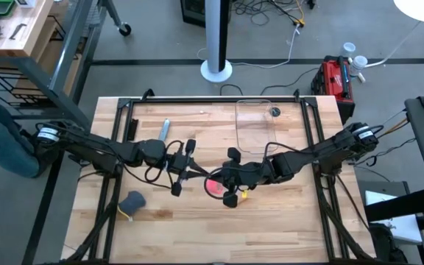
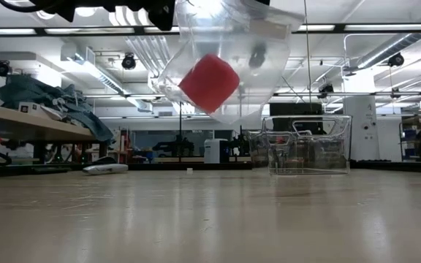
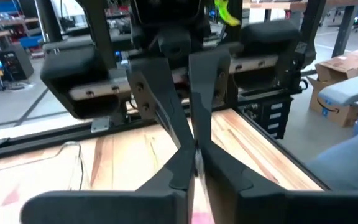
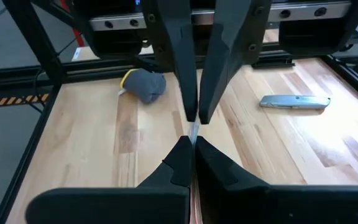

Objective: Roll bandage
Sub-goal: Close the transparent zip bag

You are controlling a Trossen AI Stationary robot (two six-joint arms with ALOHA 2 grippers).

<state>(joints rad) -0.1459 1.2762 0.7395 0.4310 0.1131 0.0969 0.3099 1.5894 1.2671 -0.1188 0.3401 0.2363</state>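
Aloft, bandage (image 2: 209,82) inside clear bag (image 2: 269,58), both jaws pinching bag

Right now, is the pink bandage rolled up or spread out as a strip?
Rolled up. In the low view the bandage is a compact pink roll inside the clear plastic bag, hanging above the table.

On the wooden counter (image 1: 285,213), a dark grey-blue lump (image 1: 132,200) with a yellow bit at its edge sits near the front left corner. Toward the back left lies a silver utility knife (image 1: 165,129), flat on the boards. Over on the back right stands a clear plastic box (image 1: 255,121), a small dark round thing beside it. Up in the air above the middle hangs a clear crinkled plastic bag (image 2: 232,51). Past the counter's far edge, a red toolbox (image 1: 336,78) rests on the floor.
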